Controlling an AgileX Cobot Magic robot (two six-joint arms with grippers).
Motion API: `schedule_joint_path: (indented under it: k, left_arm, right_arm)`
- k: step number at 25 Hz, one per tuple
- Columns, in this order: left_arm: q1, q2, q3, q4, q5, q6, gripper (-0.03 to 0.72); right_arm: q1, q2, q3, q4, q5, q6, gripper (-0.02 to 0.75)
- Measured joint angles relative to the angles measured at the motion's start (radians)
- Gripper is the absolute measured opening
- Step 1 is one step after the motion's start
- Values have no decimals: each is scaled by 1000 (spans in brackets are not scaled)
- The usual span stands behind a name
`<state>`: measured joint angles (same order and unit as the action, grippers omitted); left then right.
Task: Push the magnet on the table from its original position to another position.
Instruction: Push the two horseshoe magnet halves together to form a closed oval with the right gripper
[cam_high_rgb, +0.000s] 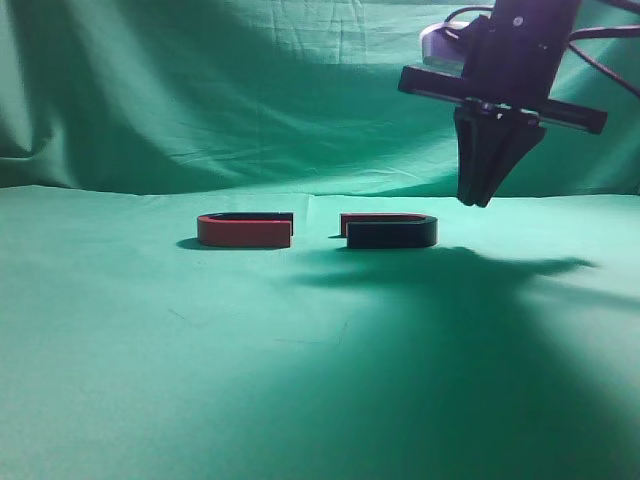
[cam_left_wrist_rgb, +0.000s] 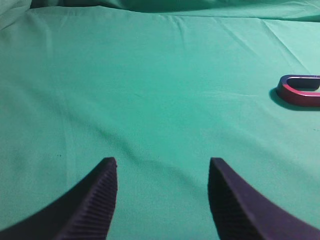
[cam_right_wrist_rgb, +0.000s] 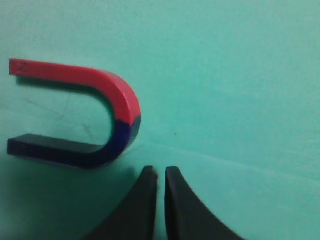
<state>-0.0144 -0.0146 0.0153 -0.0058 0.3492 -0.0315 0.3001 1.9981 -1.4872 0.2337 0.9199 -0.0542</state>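
Two horseshoe magnets lie flat on the green cloth (cam_high_rgb: 150, 350) in the exterior view, side by side and apart, their open ends facing each other across a bare gap. The right magnet (cam_high_rgb: 389, 230) has its curved bend toward the right and its two prongs pointing left, so its long axis runs left to right across the table; in the right wrist view (cam_right_wrist_rgb: 80, 120) it shows one red leg and one dark blue leg, joined at the bend where the colours meet. The left magnet (cam_high_rgb: 245, 229) mirrors it, bend to the left and prongs to the right; only its bend shows at the right edge of the left wrist view (cam_left_wrist_rgb: 300, 90). The right gripper (cam_high_rgb: 487, 195) hangs above the cloth just to the right of the right magnet's bend, not touching it, its fingers drawn together with only a thin slit between them; the right wrist view (cam_right_wrist_rgb: 161, 172) places its tips near the blue side of the bend. The left gripper (cam_left_wrist_rgb: 162, 165) hovers over bare cloth, well away from both magnets, jaws spread wide and holding nothing.
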Motion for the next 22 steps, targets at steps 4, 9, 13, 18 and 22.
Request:
schedule_joint_path:
  k: [4, 9, 13, 18, 22]
  left_arm:
    - [0, 0, 0, 0, 0, 0, 372]
    - [0, 0, 0, 0, 0, 0, 372]
    - [0, 0, 0, 0, 0, 0, 372]
    - [0, 0, 0, 0, 0, 0, 372]
    - [0, 0, 0, 0, 0, 0, 372]
  right_arm:
    - [0, 52, -42, 0, 0, 9, 469]
    - [0, 101, -74, -2, -6, 14, 469]
    - [10, 120, -92, -2, -11, 22, 469]
    - [47, 122, -95, 1, -27, 27, 469]
    - [81, 122, -95, 2, -50, 45, 469]
